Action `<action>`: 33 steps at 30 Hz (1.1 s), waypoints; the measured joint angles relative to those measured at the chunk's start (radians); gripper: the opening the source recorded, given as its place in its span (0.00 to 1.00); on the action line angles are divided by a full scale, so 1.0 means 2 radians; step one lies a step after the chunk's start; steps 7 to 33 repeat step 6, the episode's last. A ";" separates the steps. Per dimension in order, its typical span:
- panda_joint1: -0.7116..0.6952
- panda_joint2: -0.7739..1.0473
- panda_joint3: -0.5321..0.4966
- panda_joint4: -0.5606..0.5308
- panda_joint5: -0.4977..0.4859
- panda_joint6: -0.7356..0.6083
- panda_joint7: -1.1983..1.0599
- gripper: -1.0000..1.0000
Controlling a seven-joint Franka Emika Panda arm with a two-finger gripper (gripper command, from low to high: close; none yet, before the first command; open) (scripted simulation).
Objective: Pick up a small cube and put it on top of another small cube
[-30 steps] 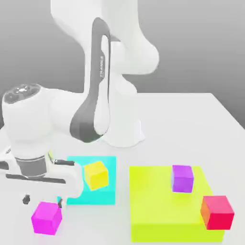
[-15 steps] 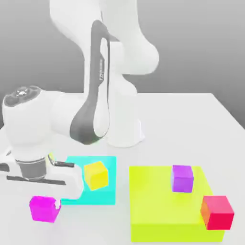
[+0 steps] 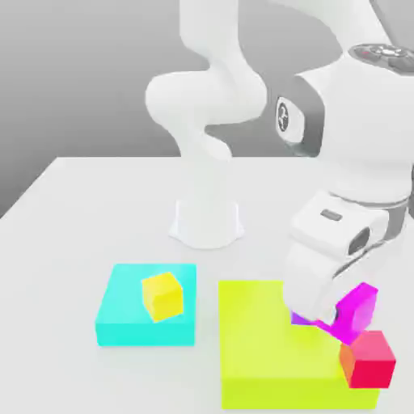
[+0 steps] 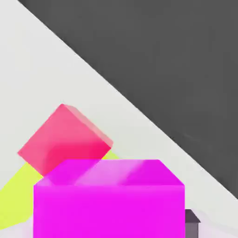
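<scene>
The gripper [image 3: 340,323] is clamped on the magenta cube [image 3: 356,311], carrying it tilted just above the lime slab [image 3: 251,348] and close beside the red cube [image 3: 368,360]. A sliver of violet [image 3: 301,320] peeks out under the hand; it is probably the violet cube, though too little shows to be sure.

To do this step well, the cube should be levelled first, since it hangs at an angle. Then it should be centred squarely over the chosen cube, lowered straight down until the faces meet, and only then released, so that it does not slide off an edge. In the hand view, the magenta cube [image 4: 109,200] sits in front of the red cube [image 4: 65,139], so the two are near but not yet stacked.

The table [image 3: 89,210] is a plain pale surface. A cyan slab [image 3: 121,323] with a yellow cube [image 3: 162,295] lies well apart, toward the exterior view's left. Behind is a bare grey backdrop.
</scene>
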 joint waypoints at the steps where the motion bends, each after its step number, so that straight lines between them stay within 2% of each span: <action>1: 0.002 0.016 -0.001 -0.003 -0.005 0.018 0.003 1.00; 33: 0.002 0.016 -0.001 -0.003 -0.005 0.018 0.003 1.00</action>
